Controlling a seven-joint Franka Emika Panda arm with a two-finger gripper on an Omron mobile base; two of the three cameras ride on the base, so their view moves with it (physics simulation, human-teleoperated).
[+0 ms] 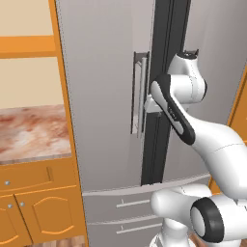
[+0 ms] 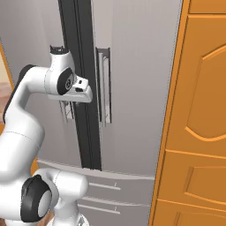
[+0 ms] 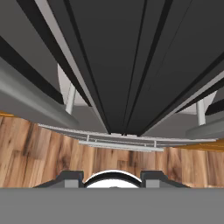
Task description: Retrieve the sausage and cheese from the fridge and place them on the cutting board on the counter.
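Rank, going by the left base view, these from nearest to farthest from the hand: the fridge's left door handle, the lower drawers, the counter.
1. Left door handle: right beside the hand, at the door seam.
2. Lower drawers: below it.
3. Counter: far left, past the fridge.

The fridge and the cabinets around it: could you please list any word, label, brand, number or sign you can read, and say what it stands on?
None can be read.
The fridge doors and bar handles are plain grey, with no brand or label.
The counter and the orange cabinets carry no text.
The gripper, at the left door's handle, shows no marking.
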